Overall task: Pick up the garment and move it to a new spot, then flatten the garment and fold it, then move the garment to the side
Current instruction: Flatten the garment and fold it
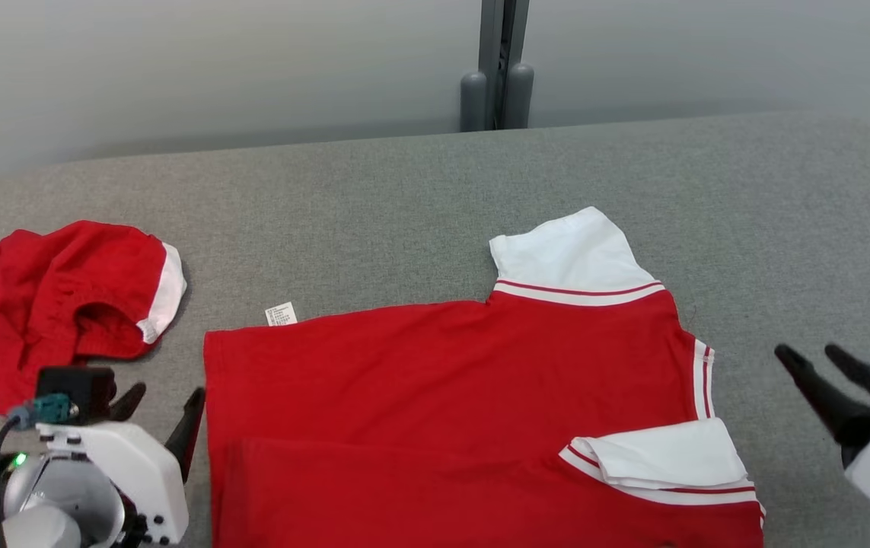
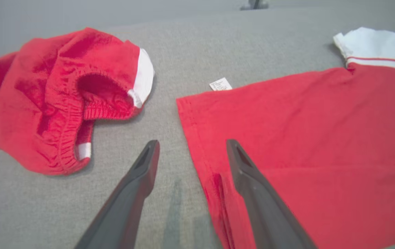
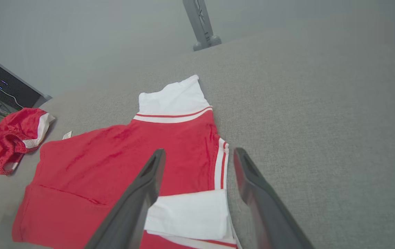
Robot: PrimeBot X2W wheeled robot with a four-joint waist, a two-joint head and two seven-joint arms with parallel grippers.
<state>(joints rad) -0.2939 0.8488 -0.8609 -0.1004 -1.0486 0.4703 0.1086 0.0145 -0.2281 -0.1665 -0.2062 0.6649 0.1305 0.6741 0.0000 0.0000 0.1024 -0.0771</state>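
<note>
The left gripper [image 1: 167, 396], nearest the head camera at the lower left, is partly cut off by the bottom edge. Its two fingers are spread wide and nothing is grasped. In the left wrist view one finger lies over bare table and the other over the hem edge of the red shirt [image 1: 442, 380]; contact cannot be judged. The right gripper [image 1: 809, 352], at the lower right, is likewise parted and empty, and its body is cut off by the frame.

The shirt is laid flat at the front centre of the grey table [image 1: 404, 190], with its near edge out of view.

Counted:
- Garments: two, the shirt and a crumpled red garment [image 1: 46, 304] well apart to the left.
- White sleeves: two, one spread toward the far side [image 1: 568, 251] and one folded onto the red body [image 1: 663, 457].
- Small label [image 1: 281, 313]: one, at the shirt's far left corner; its print is unreadable.

Broad bare table is noted beyond and to the right of the shirt. A grey post [image 1: 497, 76] stands behind the far edge.
</note>
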